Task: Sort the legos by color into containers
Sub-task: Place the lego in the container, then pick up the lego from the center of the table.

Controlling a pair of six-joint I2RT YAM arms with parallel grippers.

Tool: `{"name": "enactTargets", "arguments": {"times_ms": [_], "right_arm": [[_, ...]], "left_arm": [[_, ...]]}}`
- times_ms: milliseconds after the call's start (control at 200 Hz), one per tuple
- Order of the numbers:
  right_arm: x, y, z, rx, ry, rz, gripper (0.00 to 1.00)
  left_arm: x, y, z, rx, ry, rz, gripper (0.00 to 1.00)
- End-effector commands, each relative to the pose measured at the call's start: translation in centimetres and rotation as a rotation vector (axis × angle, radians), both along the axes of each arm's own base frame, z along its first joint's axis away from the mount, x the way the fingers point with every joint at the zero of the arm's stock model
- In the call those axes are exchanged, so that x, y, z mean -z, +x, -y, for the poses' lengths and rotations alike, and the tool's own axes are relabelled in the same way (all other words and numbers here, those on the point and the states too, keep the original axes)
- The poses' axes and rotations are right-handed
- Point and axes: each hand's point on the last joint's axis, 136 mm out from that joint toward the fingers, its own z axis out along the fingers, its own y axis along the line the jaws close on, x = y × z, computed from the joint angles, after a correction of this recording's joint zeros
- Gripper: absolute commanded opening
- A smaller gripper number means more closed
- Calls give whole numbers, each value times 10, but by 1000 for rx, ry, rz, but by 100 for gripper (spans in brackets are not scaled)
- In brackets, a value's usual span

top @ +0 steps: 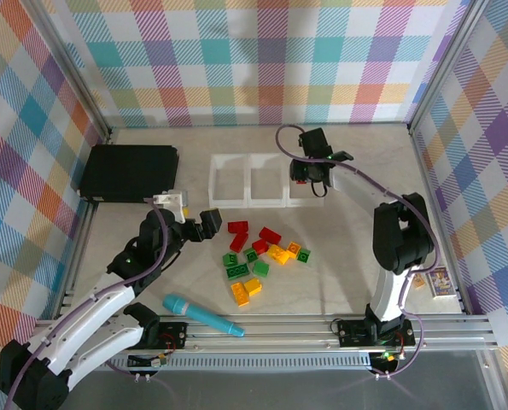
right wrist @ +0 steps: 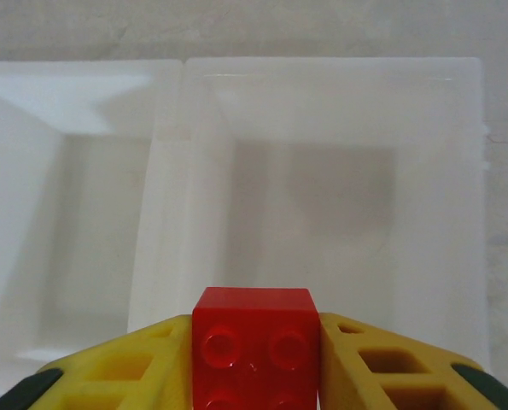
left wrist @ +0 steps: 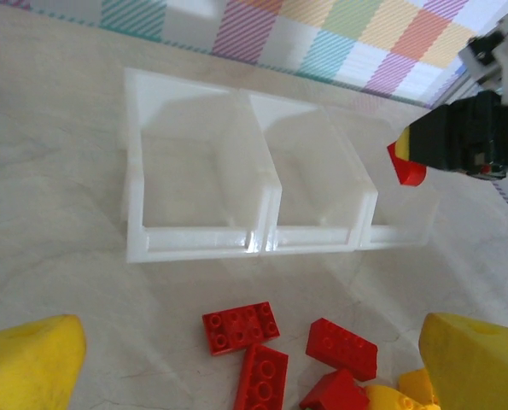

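Three clear containers (top: 249, 179) stand in a row at mid-table. My right gripper (top: 310, 175) hovers over the rightmost container (right wrist: 322, 196), shut on a red lego (right wrist: 252, 312) that sits between its yellow fingers (right wrist: 143, 363). In the left wrist view that lego (left wrist: 405, 166) hangs over the right end of the row (left wrist: 254, 241). The loose legos (top: 262, 252) in red, green and yellow lie in a pile in front of the containers. My left gripper (top: 204, 224) is open just left of the pile, with nothing between its wide-apart fingers (left wrist: 27, 363).
A large black case (top: 127, 172) lies at the back left. A teal tube-shaped object (top: 202, 316) rests near the front edge. A small card (top: 440, 280) lies at the right edge. Checked walls close in the table on three sides.
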Motion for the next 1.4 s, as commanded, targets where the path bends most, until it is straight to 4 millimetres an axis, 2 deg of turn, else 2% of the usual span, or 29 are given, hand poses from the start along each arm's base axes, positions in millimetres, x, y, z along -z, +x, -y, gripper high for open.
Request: {"name": "enactTargets", "arguments": {"times_ms": [0,130,310,435,570,755,865,1025,1090,1285,1395], "right_arm": [[2,8,-4,-47,-11,-6,40],[15,12,-4,-46,-25,-34,41],[22,13,-2,-33,-43,-59,42],[13,8,-1,-22,-22,-66,47],[-7,-9,4,25,21,-81,57],[-18,-56,13,105,113,-174,70],[-19,-91,4,56,198,-222,72],[-19,-152,-20,-209,240,-274,71],[-17,-171,-22,-292,192,-256,71],[-7,-216,-26,-626,32,-93,69],[-11,-238,-31,-874,-40,90,72]], "left_arm": [[-2,-1,-2,-4,24,11,99],[-2,-3,6,37,11,-6,100],[1,-2,22,103,-12,-51,100],[0,-1,34,154,-24,-75,99],[5,2,35,149,-13,-89,100],[15,2,39,164,-12,-111,99],[19,2,40,168,-9,-120,100],[20,1,38,162,-2,-110,100],[20,1,36,153,-3,-102,99],[27,-1,39,163,-35,-120,99],[29,-2,40,164,-54,-120,100]]}}
